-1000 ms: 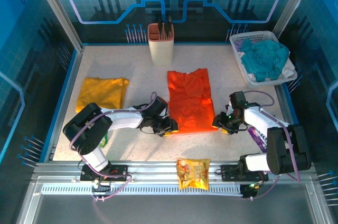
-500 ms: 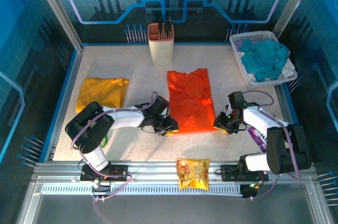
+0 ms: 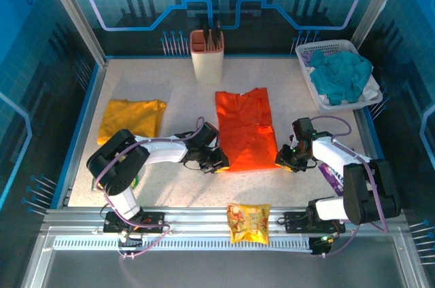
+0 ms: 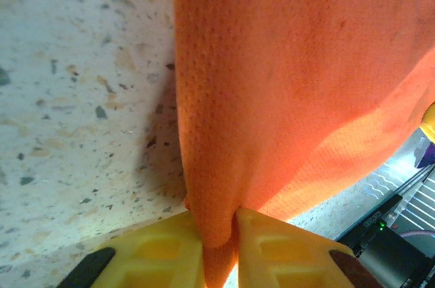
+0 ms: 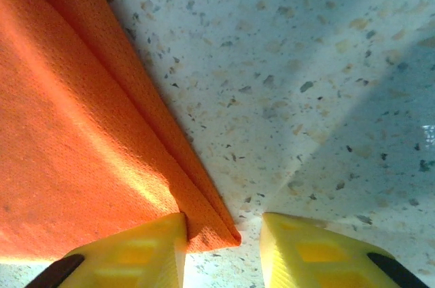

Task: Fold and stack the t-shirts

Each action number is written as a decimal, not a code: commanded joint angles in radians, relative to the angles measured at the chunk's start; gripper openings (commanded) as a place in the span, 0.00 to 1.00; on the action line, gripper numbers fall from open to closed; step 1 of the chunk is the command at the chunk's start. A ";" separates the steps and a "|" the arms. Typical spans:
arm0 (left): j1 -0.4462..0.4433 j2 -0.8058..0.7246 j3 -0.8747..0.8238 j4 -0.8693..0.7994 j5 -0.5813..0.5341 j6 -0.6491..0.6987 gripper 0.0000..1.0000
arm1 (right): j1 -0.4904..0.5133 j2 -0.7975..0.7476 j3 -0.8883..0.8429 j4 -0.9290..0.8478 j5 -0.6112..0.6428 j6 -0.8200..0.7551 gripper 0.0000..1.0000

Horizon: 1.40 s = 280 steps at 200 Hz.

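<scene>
Two t-shirts on the speckled surface: orange t-shirt, folded to a long panel, at the centre, short ends toward the far and near edges; mustard t-shirt, folded, near the left edge, well apart from the orange one. Left pincer low at the near left corner of the orange t-shirt, yellow fingers pressed together on a pleat of its cloth. Right pincer at the near right corner, spread, folded corner tip between its fingers, one touching the cloth, the other apart from it over bare surface. Beige holder at the far edge; white basket with teal cloth in the far right corner; snack packet on the rail beyond the near edge.
</scene>
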 commanded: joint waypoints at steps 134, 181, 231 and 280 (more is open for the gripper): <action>-0.008 0.030 0.019 -0.012 -0.016 0.006 0.05 | 0.082 0.025 -0.009 0.092 -0.093 0.026 0.30; -0.007 0.031 0.021 -0.014 -0.016 0.007 0.04 | 0.090 0.025 -0.007 0.088 -0.083 0.028 0.23; -0.007 0.031 0.023 -0.017 -0.016 0.007 0.04 | 0.096 0.019 0.004 0.075 -0.083 0.026 0.24; -0.007 0.025 0.024 -0.018 -0.012 0.006 0.03 | 0.100 0.007 0.038 0.007 -0.041 -0.002 0.40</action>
